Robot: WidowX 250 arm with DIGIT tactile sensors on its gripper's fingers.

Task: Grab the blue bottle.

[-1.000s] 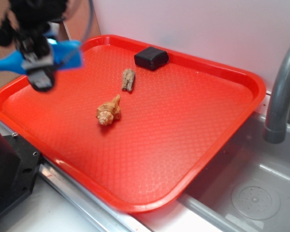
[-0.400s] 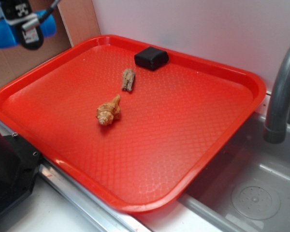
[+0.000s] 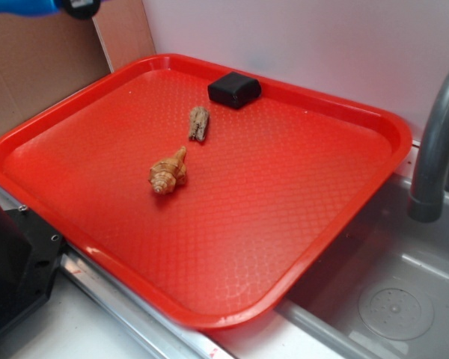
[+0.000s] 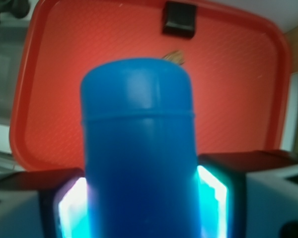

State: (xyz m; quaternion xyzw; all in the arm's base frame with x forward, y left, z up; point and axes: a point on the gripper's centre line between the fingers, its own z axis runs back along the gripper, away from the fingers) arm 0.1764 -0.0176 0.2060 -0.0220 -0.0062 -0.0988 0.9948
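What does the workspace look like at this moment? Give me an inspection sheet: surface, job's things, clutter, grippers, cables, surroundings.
Surface: red tray with textured floor, lying beside a sink basin.
Job's things: blue bottle held off the tray; the wrist view shows it clamped between the two fingers, and only a blue sliver shows at the top left edge of the exterior view.
Clutter: seashell, small brown wood-like piece and black block, all on the tray and apart from each other.
Grippers: gripper shut on the bottle, high above the tray.
Cables: nothing seen.
Surroundings: grey faucet at right, white wall behind, cardboard panel at left.
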